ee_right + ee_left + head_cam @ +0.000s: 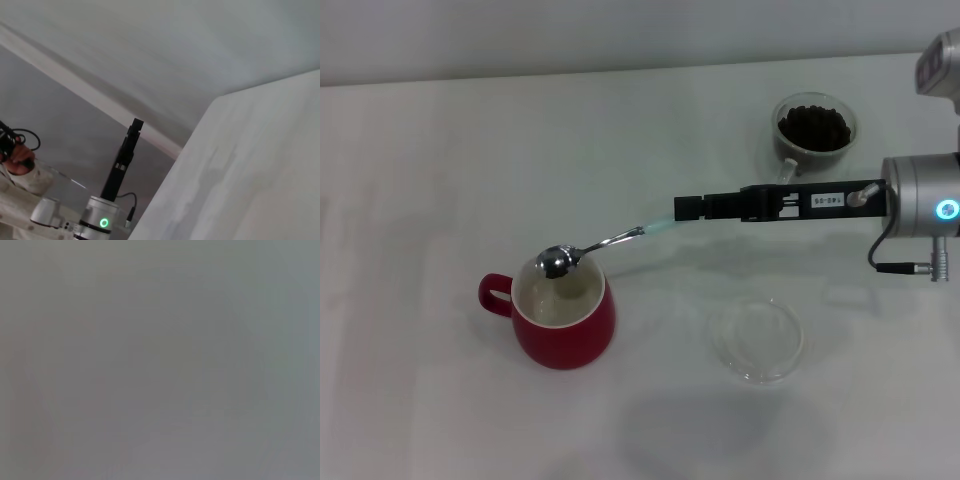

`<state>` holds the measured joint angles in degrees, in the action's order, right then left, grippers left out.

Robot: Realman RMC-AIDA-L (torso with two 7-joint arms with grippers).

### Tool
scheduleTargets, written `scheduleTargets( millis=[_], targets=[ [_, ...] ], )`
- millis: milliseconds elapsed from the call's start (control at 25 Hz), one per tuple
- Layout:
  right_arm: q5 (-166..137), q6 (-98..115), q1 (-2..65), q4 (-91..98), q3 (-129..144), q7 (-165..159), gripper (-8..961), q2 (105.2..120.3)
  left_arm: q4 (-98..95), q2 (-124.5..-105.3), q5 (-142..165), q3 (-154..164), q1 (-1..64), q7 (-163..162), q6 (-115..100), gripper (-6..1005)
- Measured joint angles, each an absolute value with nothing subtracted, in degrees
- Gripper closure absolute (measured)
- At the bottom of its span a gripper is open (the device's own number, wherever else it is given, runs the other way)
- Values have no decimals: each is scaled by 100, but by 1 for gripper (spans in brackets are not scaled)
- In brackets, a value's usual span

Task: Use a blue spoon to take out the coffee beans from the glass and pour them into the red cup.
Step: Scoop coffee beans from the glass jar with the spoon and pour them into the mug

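One spoon hangs over the red cup.

Nearest on the white table (420, 150) sit the red cup (563, 325) and, to its right, a shallow clear glass dish (755, 340), a little apart from each other. The cup stands upright with its loop handle pointing left and its white inside showing. Just above its rim is the shiny bowl of the blue spoon (600, 247), with something dark on it that could be coffee beans. The spoon's pale blue handle runs up and right into the right gripper (688, 207), whose fingers are clamped on it. Farther back on the right stands the glass (814, 128), upright, with a heap of dark coffee beans (814, 125) inside. The left gripper (136, 124) shows only in the right wrist view, parked off the table's edge, and I cannot tell how its fingers stand.
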<state>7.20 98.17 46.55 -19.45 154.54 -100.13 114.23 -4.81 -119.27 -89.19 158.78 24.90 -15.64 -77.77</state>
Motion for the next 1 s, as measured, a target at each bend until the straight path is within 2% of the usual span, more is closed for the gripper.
scheduleTargets(
  millis=[1000],
  targets=[
    [927,9679,4420,-1928,15408,-8067,803,11458,-495,-11927,-8945,15855,2505,-1564,-7814,165]
  ],
)
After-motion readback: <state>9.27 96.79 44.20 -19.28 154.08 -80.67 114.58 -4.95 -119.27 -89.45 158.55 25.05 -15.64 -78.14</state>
